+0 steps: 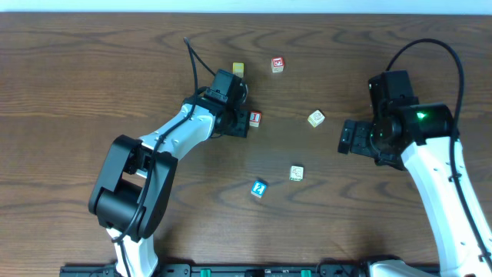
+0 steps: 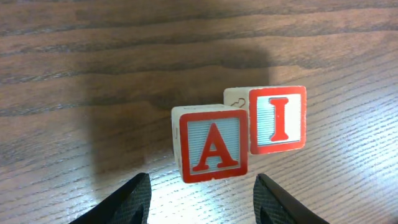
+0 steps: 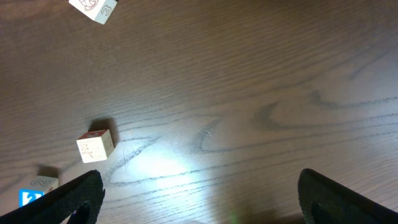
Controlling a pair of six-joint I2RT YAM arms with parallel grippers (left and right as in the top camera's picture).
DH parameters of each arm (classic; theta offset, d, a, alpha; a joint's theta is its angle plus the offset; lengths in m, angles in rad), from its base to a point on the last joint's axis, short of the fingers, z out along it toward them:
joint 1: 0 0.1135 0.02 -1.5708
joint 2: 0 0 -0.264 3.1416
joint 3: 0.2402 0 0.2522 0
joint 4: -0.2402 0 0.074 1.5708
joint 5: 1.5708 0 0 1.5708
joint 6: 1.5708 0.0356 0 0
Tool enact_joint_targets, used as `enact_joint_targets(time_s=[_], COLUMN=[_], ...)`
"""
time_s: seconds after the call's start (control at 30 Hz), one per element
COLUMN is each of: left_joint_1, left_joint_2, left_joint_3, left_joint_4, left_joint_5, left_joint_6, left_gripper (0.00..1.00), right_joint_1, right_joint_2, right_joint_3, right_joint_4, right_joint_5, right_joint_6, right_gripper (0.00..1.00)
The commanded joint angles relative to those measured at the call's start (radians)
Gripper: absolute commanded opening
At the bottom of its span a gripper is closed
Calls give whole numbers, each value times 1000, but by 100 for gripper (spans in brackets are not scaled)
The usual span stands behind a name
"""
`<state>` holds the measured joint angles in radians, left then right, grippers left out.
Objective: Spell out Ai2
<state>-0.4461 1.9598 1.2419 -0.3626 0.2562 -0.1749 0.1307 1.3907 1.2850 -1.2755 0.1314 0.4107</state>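
Note:
In the left wrist view a red-and-blue "A" block [image 2: 211, 143] stands touching an "I" block [image 2: 277, 119] on its right, the I set slightly further back. My left gripper [image 2: 202, 194] is open, its fingers either side of and just short of the A block, touching neither. In the overhead view the left gripper [image 1: 240, 123] covers the A block; the I block [image 1: 255, 118] shows beside it. A blue "2" block [image 1: 259, 188] lies at centre front and shows at the edge of the right wrist view [image 3: 30, 198]. My right gripper [image 1: 344, 139] is open and empty [image 3: 199, 186] over bare table.
A yellow block [image 1: 238, 69] and a red-edged block [image 1: 277, 65] lie at the back. Cream blocks lie at centre right [image 1: 316, 118] and beside the blue one [image 1: 297, 173]. The right wrist view shows a cream block [image 3: 95, 146] and another at the top [image 3: 93, 7].

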Motion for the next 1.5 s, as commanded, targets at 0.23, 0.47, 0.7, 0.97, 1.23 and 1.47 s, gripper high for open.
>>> enact_joint_targets(time_s=[0.23,0.47,0.7,0.97,1.23,1.47], left_joint_1=[-26,-61,-65,-75,-130,-163], left_joint_2=[9,9,9,-77,-229,-457], left_joint_3=[1,1,1,1,1,11], left_joint_4=[31,53,40,-35,-31,-159], left_joint_5=[59,3,-52,-73,-121,-264], left_joint_6=[18,18,18,25,33,43], left_gripper=[55,56,56,49,49,62], right_joint_1=[6,6,6,6,6,42], right_joint_2=[-11,-11,-11,-11,-11,-9], right_joint_3=[9,9,9,9,9,-84], right_joint_4=[8,6,3,4,16,182], right_joint_5=[11,11,11,10,-10,5], right_joint_6=[15,15,15,15,17,2], right_gripper=[99,99,99,99,99,96])
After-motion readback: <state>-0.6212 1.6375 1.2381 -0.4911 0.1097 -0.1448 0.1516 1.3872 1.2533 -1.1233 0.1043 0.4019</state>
